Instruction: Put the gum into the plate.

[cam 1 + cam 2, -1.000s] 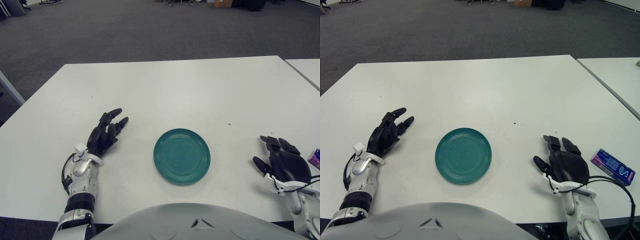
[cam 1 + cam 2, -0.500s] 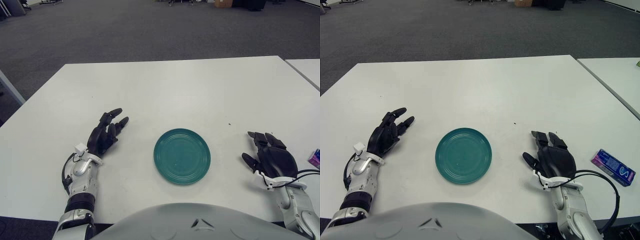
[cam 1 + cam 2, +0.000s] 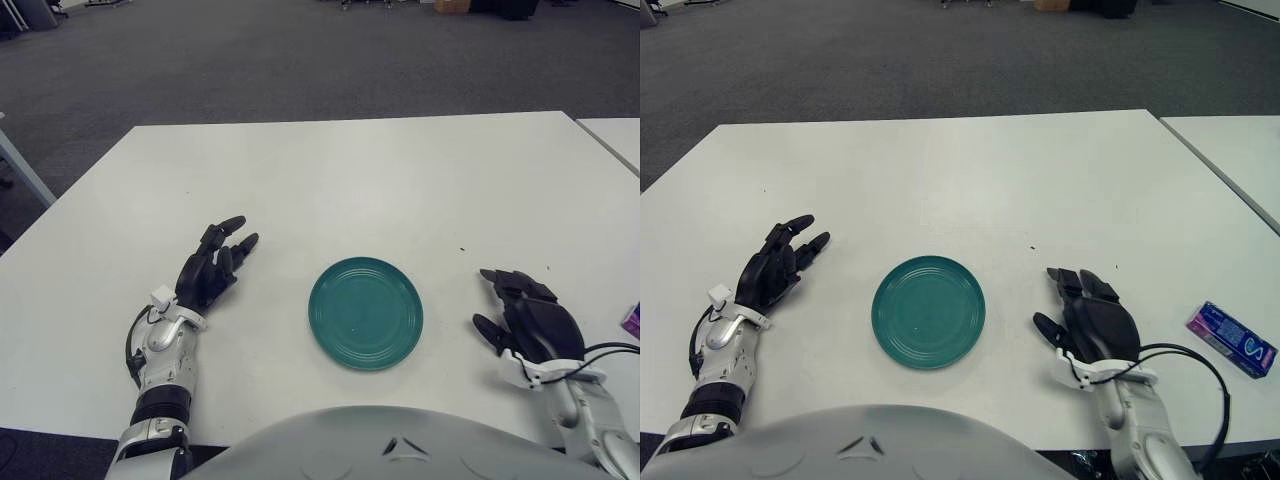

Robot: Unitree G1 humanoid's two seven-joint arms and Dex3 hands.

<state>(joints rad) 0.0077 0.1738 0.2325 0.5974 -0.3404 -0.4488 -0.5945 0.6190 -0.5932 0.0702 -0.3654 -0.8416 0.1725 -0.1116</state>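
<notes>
A purple and blue gum pack [image 3: 1231, 339] lies flat on the white table near its right edge. A round teal plate [image 3: 928, 311] sits at the middle front of the table, with nothing on it. My right hand [image 3: 1087, 318] hovers between the plate and the gum, fingers spread and holding nothing. It is well left of the pack. My left hand [image 3: 775, 265] shows to the left of the plate, fingers relaxed and holding nothing.
The white table [image 3: 960, 180] stretches away behind the plate. A second white table [image 3: 1240, 150] stands to the right across a narrow gap. Dark carpet lies beyond.
My right hand has moved left, away from the gum and towards the plate. The left hand, plate and gum have stayed put.
</notes>
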